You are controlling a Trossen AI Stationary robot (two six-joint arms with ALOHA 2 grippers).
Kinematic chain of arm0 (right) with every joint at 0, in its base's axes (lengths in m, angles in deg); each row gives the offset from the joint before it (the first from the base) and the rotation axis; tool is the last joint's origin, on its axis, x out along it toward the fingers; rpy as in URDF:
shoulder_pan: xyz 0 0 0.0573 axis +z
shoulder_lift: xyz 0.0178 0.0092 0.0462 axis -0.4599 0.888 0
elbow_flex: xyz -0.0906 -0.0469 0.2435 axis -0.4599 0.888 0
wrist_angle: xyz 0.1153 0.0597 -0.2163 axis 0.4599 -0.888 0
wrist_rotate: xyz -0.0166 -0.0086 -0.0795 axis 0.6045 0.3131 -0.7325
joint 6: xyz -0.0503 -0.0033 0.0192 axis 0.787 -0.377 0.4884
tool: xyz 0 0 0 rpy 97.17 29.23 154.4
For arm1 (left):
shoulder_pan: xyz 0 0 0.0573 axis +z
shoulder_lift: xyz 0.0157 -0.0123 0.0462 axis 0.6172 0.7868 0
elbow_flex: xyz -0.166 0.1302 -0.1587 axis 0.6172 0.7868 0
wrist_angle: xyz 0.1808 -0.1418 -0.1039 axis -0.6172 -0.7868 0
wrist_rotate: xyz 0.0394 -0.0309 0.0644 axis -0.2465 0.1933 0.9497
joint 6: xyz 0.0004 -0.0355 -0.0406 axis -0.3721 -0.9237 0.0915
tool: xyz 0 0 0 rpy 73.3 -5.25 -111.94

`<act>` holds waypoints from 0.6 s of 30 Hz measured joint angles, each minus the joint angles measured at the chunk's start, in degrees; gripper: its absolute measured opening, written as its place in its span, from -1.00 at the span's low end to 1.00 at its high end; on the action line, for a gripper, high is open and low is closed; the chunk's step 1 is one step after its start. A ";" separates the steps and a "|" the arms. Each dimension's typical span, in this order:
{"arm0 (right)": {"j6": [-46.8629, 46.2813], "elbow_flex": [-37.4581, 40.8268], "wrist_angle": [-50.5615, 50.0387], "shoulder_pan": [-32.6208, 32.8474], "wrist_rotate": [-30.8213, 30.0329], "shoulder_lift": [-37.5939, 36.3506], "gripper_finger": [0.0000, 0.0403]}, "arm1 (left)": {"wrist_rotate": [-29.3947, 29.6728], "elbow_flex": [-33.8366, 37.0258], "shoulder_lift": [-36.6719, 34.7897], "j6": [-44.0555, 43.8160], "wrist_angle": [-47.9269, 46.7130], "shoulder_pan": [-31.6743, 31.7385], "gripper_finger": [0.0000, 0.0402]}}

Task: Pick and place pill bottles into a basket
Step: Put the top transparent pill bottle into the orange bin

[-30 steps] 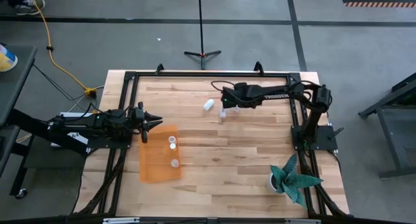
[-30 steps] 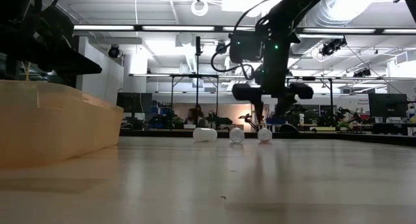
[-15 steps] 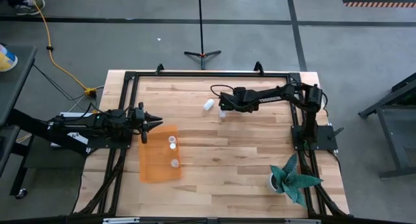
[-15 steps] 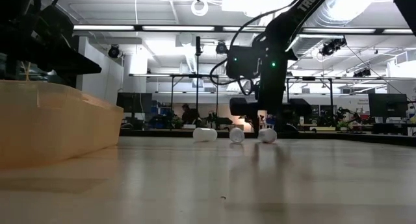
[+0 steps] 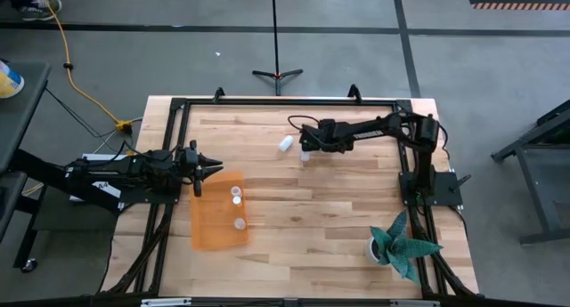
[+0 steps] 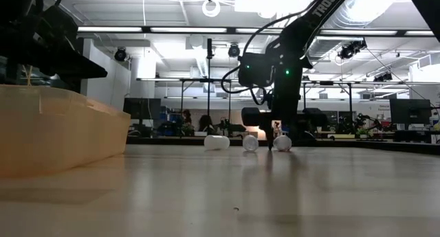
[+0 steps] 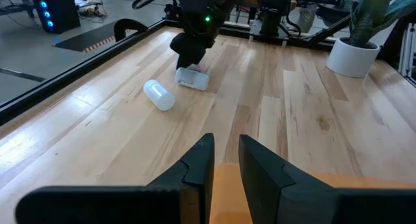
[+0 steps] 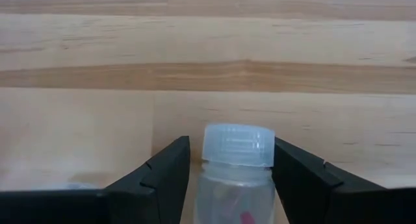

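Note:
A clear pill bottle with a white cap (image 8: pixel 236 146) lies on the wooden table at the far middle. My right gripper (image 5: pixel 305 149) is open and down at the table, one finger on each side of this bottle. A second bottle (image 5: pixel 285 143) lies just left of it, and the low view shows a row of three lying bottles (image 6: pixel 251 143). The orange basket (image 5: pixel 207 238) stands at the near left with two bottles (image 5: pixel 236 197) inside. My left gripper (image 5: pixel 210 169) waits above the basket's far edge, its fingers a narrow gap apart and empty.
A white pot with a teal plant (image 5: pixel 381 246) stands at the near right corner. A black frame (image 5: pixel 285 102) runs around the table's edges. Bare wood lies between the basket and the bottles.
My right gripper has come down to the table over the bottle, so that its fingers now stand on either side of it. My left arm has kept still.

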 joint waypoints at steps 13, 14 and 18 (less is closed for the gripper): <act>4.36 0.00 0.64 -3.82 0.68 0.00 -0.18 | 0.02 0.00 0.00 0.00 0.00 0.00 -0.46; 4.46 0.00 0.81 -3.90 0.91 0.00 -0.21 | 0.02 0.00 0.00 0.00 0.00 0.00 -0.46; 4.69 0.00 1.12 -4.28 1.35 0.00 -0.32 | 0.04 0.00 0.00 0.00 0.01 0.00 -0.46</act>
